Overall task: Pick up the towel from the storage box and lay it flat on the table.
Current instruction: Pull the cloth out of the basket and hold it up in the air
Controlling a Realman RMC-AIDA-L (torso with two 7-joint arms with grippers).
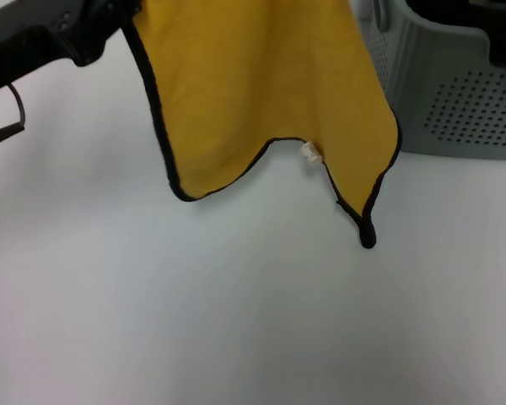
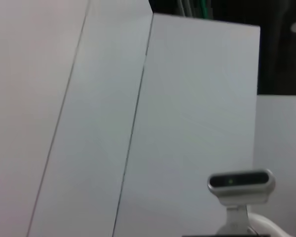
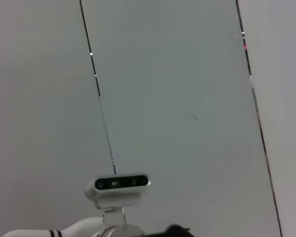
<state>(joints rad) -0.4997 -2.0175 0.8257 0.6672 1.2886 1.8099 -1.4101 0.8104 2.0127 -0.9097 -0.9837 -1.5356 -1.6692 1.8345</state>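
Note:
The mustard-yellow towel (image 1: 261, 93) with black edging hangs in the air above the white table (image 1: 236, 321) in the head view. Its white label (image 1: 310, 152) and black corner loop (image 1: 368, 234) dangle at the lower edge, clear of the tabletop. My left gripper (image 1: 118, 21) is at the towel's upper left corner and holds it up. The towel's upper right part runs out of the top of the view. The grey-green perforated storage box (image 1: 464, 110) stands at the back right, behind the towel. My right gripper is out of view; both wrist views show white panels and the other arm's wrist camera.
A dark part of my right arm (image 1: 504, 59) shows at the right edge over the box. A black cable (image 1: 13, 118) hangs by my left arm at the far left. Bare white tabletop lies below and in front of the towel.

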